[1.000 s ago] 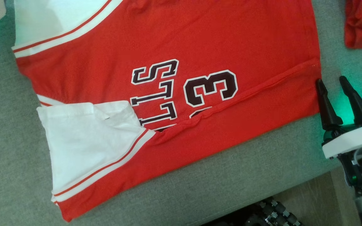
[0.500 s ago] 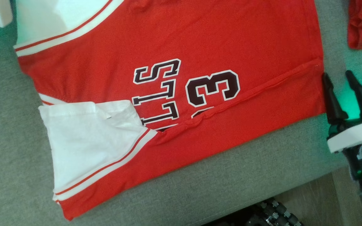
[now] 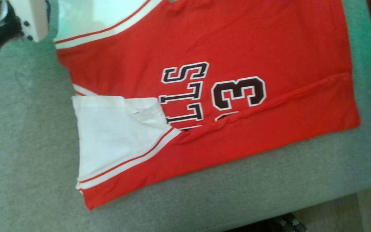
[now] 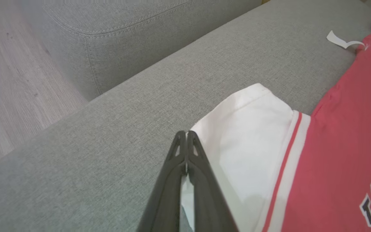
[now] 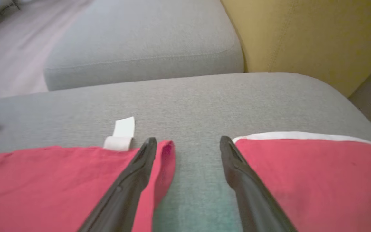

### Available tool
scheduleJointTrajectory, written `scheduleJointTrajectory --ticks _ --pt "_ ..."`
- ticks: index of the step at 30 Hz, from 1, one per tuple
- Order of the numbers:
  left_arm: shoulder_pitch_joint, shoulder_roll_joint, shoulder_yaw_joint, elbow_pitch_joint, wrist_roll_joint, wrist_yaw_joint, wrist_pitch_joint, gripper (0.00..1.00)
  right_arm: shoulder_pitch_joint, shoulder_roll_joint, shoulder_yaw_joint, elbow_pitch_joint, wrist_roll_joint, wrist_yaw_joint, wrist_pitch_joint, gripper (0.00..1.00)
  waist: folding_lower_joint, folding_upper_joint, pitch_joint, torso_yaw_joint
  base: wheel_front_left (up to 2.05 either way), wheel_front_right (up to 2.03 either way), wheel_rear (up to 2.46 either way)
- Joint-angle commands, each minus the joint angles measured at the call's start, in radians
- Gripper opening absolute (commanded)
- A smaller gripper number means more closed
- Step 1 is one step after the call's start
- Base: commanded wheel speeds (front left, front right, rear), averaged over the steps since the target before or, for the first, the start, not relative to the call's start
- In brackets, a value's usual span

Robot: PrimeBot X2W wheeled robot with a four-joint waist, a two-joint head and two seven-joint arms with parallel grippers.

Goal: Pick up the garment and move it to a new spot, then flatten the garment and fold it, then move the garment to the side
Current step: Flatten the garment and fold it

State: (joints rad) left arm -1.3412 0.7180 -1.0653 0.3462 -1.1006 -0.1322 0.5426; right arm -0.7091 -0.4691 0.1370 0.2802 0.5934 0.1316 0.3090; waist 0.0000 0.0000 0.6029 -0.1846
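Front edge: nearest you, the grey sofa [image 3: 204, 199] ends and wood floor [image 3: 369, 206] begins.
Jersey [image 3: 237, 42]: lies spread on the seat, print up. Its near long side is folded over onto the red, with the near sleeve [image 3: 114, 138] turned in on top.
Left gripper [image 4: 186, 133]: fingers are pressed together at the corner of the far white sleeve [image 4: 246, 135]. You cannot tell whether cloth is pinched between them.
Right gripper [image 5: 188, 141]: fingers are spread wide and hold nothing, over bare sofa beyond the jersey's hem. One finger crosses a curled red corner.
In the way: note the red cloth [image 5: 301, 167] with white trim just beside the other finger, apart from the jersey.
Tag [image 5: 122, 130]: a white loop lies on the seat at the jersey's far edge.
Far: a second grey seat [image 5: 140, 38], then a yellow cushion [image 5: 301, 32].
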Motion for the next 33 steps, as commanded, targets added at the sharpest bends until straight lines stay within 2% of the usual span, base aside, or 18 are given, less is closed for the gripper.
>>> scheduleJointTrajectory --ticks 1,7,16,17,21,24,30,33 --pt "-0.064 0.034 0.036 -0.028 -0.002 0.002 -0.009 0.00 -0.012 -0.026 0.016 0.004 -0.012 -0.001 0.015 1.00 0.0000 0.0000 0.005 0.024 0.00 0.00 0.00" --pt "-0.110 0.026 -0.030 -0.059 -0.006 0.002 -0.056 0.00 -0.148 -0.054 0.103 0.195 -0.058 -0.001 0.057 1.00 0.0000 0.0000 0.018 0.080 0.00 0.00 0.00" --pt "-0.156 0.035 -0.119 -0.059 -0.030 0.002 -0.133 0.00 -0.215 -0.074 0.240 0.327 -0.024 -0.001 0.048 1.00 0.0000 0.0000 0.010 0.112 0.00 0.00 0.00" --pt "-0.161 0.036 -0.128 -0.057 -0.033 0.002 -0.138 0.00 -0.219 -0.079 0.250 0.337 -0.018 -0.001 0.049 0.97 0.0000 0.0000 0.009 0.114 0.00 0.00 0.00" --pt "-0.174 0.039 -0.157 -0.047 -0.044 0.002 -0.153 0.00 -0.235 -0.099 0.273 0.369 0.001 -0.001 0.037 0.53 0.0000 0.0000 0.003 0.117 0.00 0.00 0.00" --pt "-0.178 0.041 -0.174 -0.041 -0.053 0.002 -0.160 0.00 -0.241 -0.114 0.290 0.388 0.017 -0.001 0.039 0.48 0.0000 0.0000 -0.004 0.116 0.00 0.00 0.00" --pt "-0.184 0.040 -0.192 -0.031 -0.064 0.002 -0.172 0.00 -0.246 -0.136 0.320 0.402 0.047 -0.001 0.040 0.45 0.0000 0.0000 -0.014 0.114 0.00 0.00 0.00" --pt "-0.186 0.038 -0.198 -0.028 -0.068 0.002 -0.180 0.00 -0.249 -0.147 0.334 0.409 0.062 -0.001 0.035 0.29 0.0000 0.0000 -0.014 0.115 0.00 0.00 0.00"
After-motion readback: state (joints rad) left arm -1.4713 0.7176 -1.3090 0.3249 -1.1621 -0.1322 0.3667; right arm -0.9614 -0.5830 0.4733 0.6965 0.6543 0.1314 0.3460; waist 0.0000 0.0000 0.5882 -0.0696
